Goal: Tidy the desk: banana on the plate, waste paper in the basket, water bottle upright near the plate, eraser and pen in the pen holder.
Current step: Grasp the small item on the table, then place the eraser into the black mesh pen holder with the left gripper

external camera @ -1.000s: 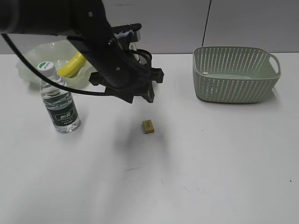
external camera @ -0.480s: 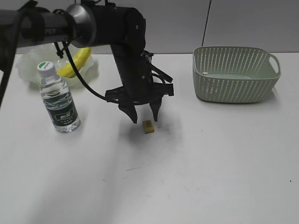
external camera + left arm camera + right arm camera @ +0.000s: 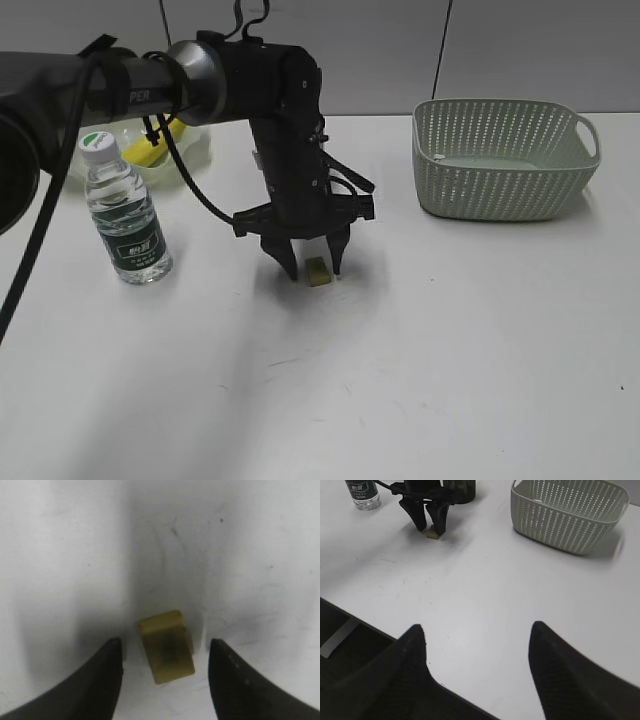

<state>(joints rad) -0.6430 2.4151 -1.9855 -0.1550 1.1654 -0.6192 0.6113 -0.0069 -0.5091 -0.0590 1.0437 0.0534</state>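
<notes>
I hold the right gripper (image 3: 477, 672) parked wide apart, nearest me, well short of the eraser (image 3: 318, 271). The left gripper (image 3: 314, 262) straddles that eraser on the surface (image 3: 450, 350), fingers apart and not yet clamped, ready to pinch. Beyond it, the basket (image 3: 505, 160) waits.

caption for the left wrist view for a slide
Open left pincer straddling a small olive-yellow rectangular eraser on the white desk.
</notes>
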